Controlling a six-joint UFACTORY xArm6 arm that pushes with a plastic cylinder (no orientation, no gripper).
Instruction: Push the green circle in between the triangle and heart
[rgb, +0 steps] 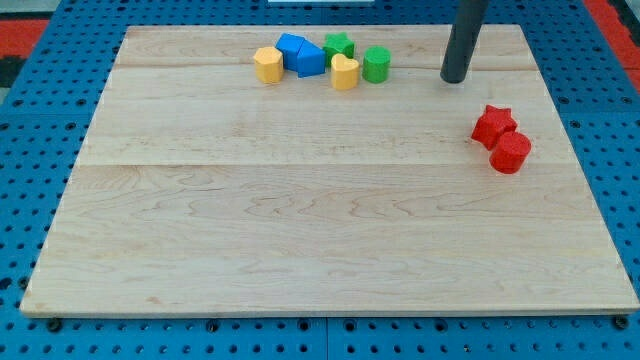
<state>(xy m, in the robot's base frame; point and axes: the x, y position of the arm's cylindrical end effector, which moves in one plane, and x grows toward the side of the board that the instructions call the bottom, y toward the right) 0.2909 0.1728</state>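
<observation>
The wooden tabletop (320, 240) fills most of the view, and its near part toward the view's bottom carries no blocks. It rests on a blue perforated base (30, 120) that shows around its edges.

Farther up, at the view's right, 2 red blocks sit touching each other: a red circle (511, 153) nearer the bottom and a red star (493, 123) just above and left of it.

Beyond them, my tip (455, 78) rests on the tabletop near the top edge, above and left of the red star and well apart from it. The dark rod rises out of the view's top. There are no jaws on this arm, so there is nothing to open or close.

To the left of my tip, along the top of the board, lies a cluster of 6 blocks. The green circle (376, 64) is at the cluster's right end, near my tip but not touching it. Just left of it sits the yellow heart (345, 72), touching or nearly touching it. Behind them is the green star (339, 45). Next left comes the blue triangle (309, 60), with a blue block (291, 47) against it whose shape I cannot make out. At the left end is a yellow hexagon-like block (267, 64).
</observation>
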